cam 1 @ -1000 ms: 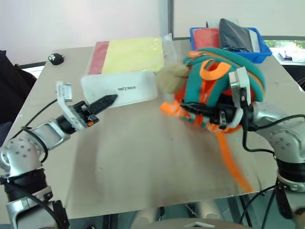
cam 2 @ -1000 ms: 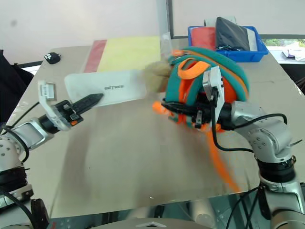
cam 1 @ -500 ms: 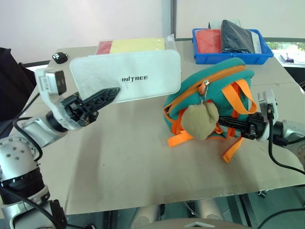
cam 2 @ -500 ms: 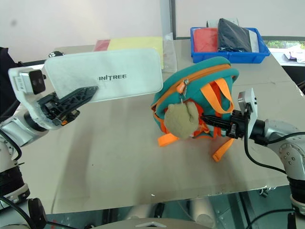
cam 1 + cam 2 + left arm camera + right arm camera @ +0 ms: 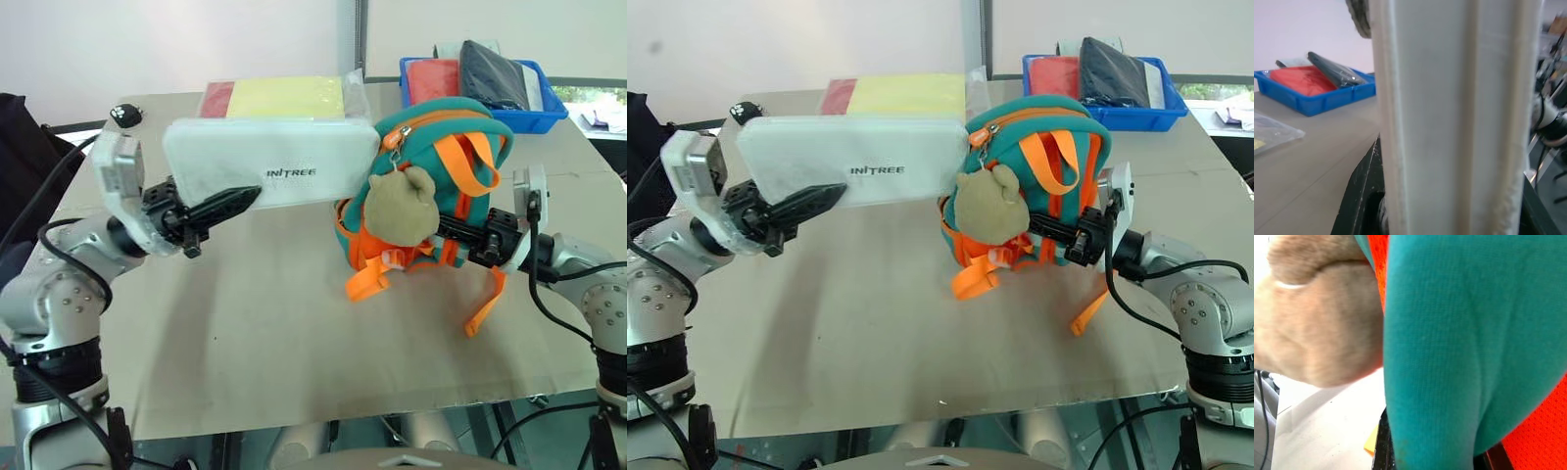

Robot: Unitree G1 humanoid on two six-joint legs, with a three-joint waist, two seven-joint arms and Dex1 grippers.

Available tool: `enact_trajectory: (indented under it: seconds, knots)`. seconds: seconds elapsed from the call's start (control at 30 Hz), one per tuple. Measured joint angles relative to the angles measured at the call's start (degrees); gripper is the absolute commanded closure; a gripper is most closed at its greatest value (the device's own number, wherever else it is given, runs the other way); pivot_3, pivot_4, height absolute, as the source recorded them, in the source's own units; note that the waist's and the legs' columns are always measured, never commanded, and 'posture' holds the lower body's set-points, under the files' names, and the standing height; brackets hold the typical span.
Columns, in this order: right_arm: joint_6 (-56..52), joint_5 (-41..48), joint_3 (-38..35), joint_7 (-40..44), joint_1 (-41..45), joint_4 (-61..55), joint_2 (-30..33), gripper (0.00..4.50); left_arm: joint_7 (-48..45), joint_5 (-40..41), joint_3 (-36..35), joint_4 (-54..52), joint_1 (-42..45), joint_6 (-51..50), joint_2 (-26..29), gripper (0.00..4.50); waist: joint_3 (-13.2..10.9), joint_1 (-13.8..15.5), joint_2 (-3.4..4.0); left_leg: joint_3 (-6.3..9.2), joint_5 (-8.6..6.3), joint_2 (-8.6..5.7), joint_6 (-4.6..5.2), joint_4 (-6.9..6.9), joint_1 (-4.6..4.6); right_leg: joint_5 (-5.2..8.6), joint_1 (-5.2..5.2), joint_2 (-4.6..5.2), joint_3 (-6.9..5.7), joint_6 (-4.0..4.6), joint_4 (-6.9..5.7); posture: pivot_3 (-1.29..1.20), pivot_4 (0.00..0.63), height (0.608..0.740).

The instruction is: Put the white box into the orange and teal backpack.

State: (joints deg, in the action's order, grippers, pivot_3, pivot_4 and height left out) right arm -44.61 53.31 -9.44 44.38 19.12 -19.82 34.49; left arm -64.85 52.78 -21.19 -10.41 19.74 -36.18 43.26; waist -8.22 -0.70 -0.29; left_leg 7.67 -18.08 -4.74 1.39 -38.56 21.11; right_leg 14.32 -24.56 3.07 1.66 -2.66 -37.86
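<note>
Left gripper [image 5: 227, 205] is clamped on the white box [image 5: 269, 164], black fingers [image 5: 235, 202] pinching its lower left edge. Box is held off the table [image 5: 294, 323], long side level, lid with the dark lettering facing the camera. Its right end is touching or just short of the teal top of the backpack [image 5: 431, 186]; can't tell which, and it isn't inside.

Right gripper [image 5: 1058, 231] is clenched on the backpack's fabric at the lower right side, holding the bag upright with its bottom at the table. Orange straps [image 5: 460, 166] loop over the front, one loose strap [image 5: 485, 304] trailing down to the table at the right. Tan plush head [image 5: 397, 206] hangs from the zipper at the front, just below the box's right corner. Right wrist view shows teal fabric [image 5: 1449, 347] and orange mesh right up against the fingers, plush [image 5: 1317, 323] beside it.

Behind the box: clear sleeve with yellow and red sheets [image 5: 284, 96] flat on the table. Blue bin [image 5: 485, 88] at the far right corner with red and dark items in it. Small black object [image 5: 121, 114] at the far left edge.
</note>
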Motion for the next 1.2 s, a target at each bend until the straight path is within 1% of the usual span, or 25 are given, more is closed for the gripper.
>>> enact_trajectory:
  seconds: [0.2,0.3,0.37,0.43,0.53,0.67,0.73,0.8,0.83,0.9,0.93,1.0,1.07,1.1,1.2]
  knots:
    - [-0.05,0.01,0.0,-0.13,-0.07,-0.18,0.07,4.47,-3.03,-6.54,4.98,1.15,-1.7,4.86,0.24,3.32,0.0,-0.06,0.0,0.02,0.0,0.0,0.0,0.02,0.0,0.0,-0.01,-0.01,-0.02,0.0,-0.01,0.0,0.15,0.74]
    - [-0.04,-0.01,0.02,-0.2,0.05,-0.21,-0.03,4.47,-4.11,-11.63,8.68,3.82,1.01,9.76,0.09,3.32,0.0,0.12,0.0,0.02,0.0,0.0,0.0,-0.01,-0.01,0.0,0.02,0.0,-0.04,0.0,-0.03,0.0,0.15,0.74]
    - [-0.02,-0.16,0.17,-0.21,0.35,-0.17,-0.21,4.47,-3.7,-15.06,11.8,6.59,5.35,12.07,-1.41,3.32,0.0,0.42,-0.01,0.06,0.0,-0.02,0.0,-0.1,0.01,-0.01,0.06,0.01,-0.09,-0.01,-0.04,0.0,0.15,0.74]
    - [0.03,-0.35,0.51,-0.16,0.86,-0.17,-0.63,4.47,-2.33,-18.18,14.99,9.02,9.63,13.2,-3.81,3.32,0.0,0.42,-0.01,0.05,0.0,-0.02,0.01,-0.17,0.02,-0.01,0.09,0.01,-0.09,-0.02,-0.06,0.0,0.15,0.74]
    - [0.15,-0.92,0.81,0.01,0.98,-0.15,-1.05,4.47,-0.5,-19.92,19.18,9.6,13.25,12.65,-8.48,3.32,-0.01,0.21,-0.02,0.07,0.0,-0.03,0.01,-0.24,0.11,-0.01,0.06,0.01,-0.11,-0.03,-0.05,0.0,0.15,0.74]
    - [0.34,-1.54,1.8,0.09,1.36,0.05,-1.9,4.47,4.64,-23.05,24.64,11.93,19.11,10.11,-16.19,3.32,-0.01,-0.06,-0.02,0.22,0.0,-0.03,0.01,-0.72,0.59,-0.03,-0.21,-0.02,-0.3,-0.04,-0.13,0.0,0.15,0.74]
    - [0.48,-1.76,2.09,0.09,1.76,0.2,-2.31,4.47,8.07,-26.89,28.55,15.38,22.81,9.62,-20.39,3.32,0.0,-0.01,-0.02,0.23,0.0,-0.1,0.02,-0.77,0.61,-0.06,-0.19,0.02,-0.32,-0.1,-0.15,0.0,0.15,0.74]
    - [1.01,-2.29,2.59,0.1,2.16,0.25,-2.86,4.47,13.08,-31.0,30.98,21.97,27.39,9.53,-26.48,3.32,-0.01,0.17,-0.03,0.28,0.0,-0.15,0.02,-0.82,0.64,-0.11,-0.19,0.04,-0.37,-0.17,-0.15,0.0,0.15,0.74]
    - [1.09,-2.41,2.78,0.09,2.28,0.25,-3.04,4.47,13.84,-31.58,31.35,22.92,28.13,9.57,-27.26,3.32,-0.01,0.13,-0.03,0.29,0.0,-0.15,0.02,-0.83,0.64,-0.11,-0.19,0.04,-0.37,-0.17,-0.17,0.0,0.15,0.74]
    - [1.2,-2.75,2.81,-0.02,2.28,0.26,-3.57,4.5,14.76,-34.52,33.08,25.66,30.43,10.53,-28.79,2.34,-0.01,0.07,-0.03,0.29,0.0,-0.15,0.02,-0.8,0.61,-0.11,-0.19,0.04,-0.35,-0.17,-0.2,0.0,0.15,0.74]
    - [1.22,-2.85,2.81,-0.08,2.28,0.26,-3.85,4.5,14.17,-34.68,33.18,25.76,30.48,10.59,-29.07,2.05,-0.01,-0.04,-0.02,0.29,0.0,-0.14,0.02,-0.79,0.61,-0.11,-0.2,0.03,-0.34,-0.17,-0.22,0.0,0.15,0.74]
    - [1.22,-3.1,2.82,-0.23,2.26,0.26,-4.05,4.5,11.99,-33.25,32.74,25.04,30.22,9.13,-29.06,1.14,-0.01,-0.19,-0.02,0.29,0.0,-0.14,0.02,-0.78,0.62,-0.11,-0.25,0.03,-0.3,-0.17,-0.22,0.0,0.15,0.74]
    - [1.21,-3.1,2.84,-0.31,2.2,0.14,-4.13,4.5,11.68,-33.15,32.04,24.35,29.8,8.99,-28.17,0.32,-0.01,-0.2,-0.02,0.29,0.0,-0.14,0.02,-0.78,0.62,-0.11,-0.26,0.03,-0.3,-0.17,-0.22,0.0,0.15,0.74]
    - [1.21,-3.11,2.85,-0.4,2.2,0.12,-4.16,4.5,11.72,-33.35,31.85,24.09,29.73,9.03,-27.55,0.06,-0.01,-0.19,-0.02,0.29,0.0,-0.14,0.02,-0.78,0.62,-0.11,-0.26,0.03,-0.3,-0.17,-0.22,0.0,0.15,0.74]
    - [1.24,-3.23,2.85,-0.91,2.16,-0.28,-4.24,4.5,10.64,-31.49,29.57,19.81,29.13,7.09,-24.15,0.06,-0.01,-0.29,-0.02,0.29,0.0,-0.14,0.02,-0.78,0.64,-0.11,-0.29,0.03,-0.27,-0.17,-0.21,0.0,0.15,0.74]
